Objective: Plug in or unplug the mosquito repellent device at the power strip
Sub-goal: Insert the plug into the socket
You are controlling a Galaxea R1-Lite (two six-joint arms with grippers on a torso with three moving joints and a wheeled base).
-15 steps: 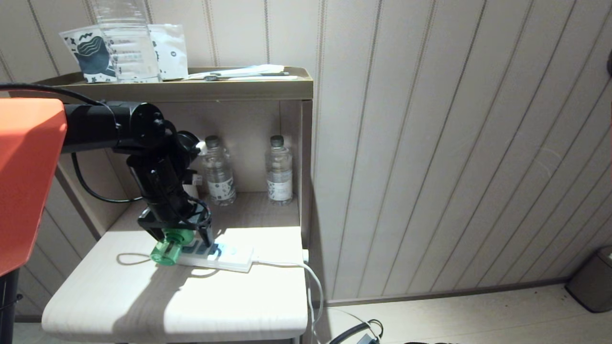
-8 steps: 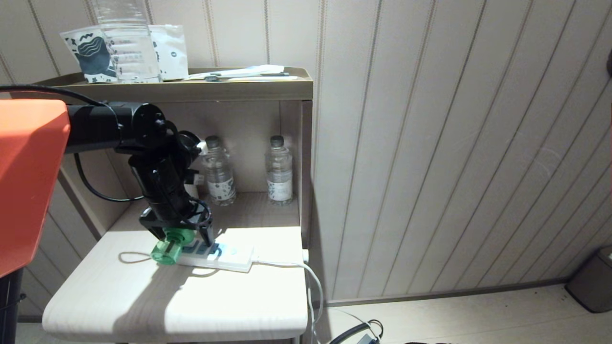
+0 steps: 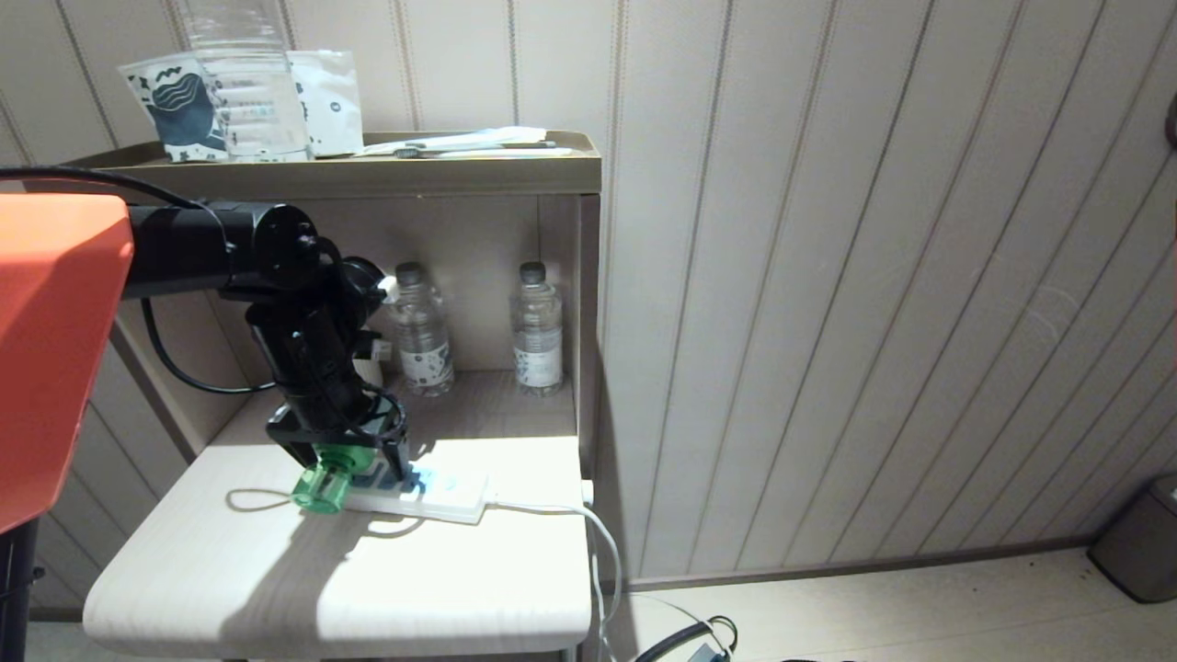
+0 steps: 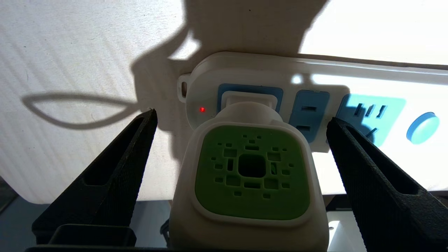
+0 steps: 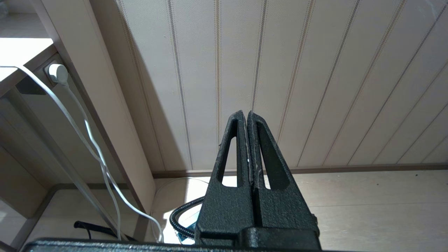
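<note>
Mosquito repellent device [image 3: 324, 485] in power strip's [image 3: 432, 490] left end — water bottles [image 3: 418, 329] behind

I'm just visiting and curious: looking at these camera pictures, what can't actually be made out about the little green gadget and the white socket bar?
- The mosquito repellent device: its prongs, hidden in the left wrist view by its own white head against the power strip.
- Its green bottle: partly covered in the head view by the open left gripper.
- The strip's far end: cut off by the wrist picture's edge.
- The right gripper, shut, faces only wall and floor.
</note>
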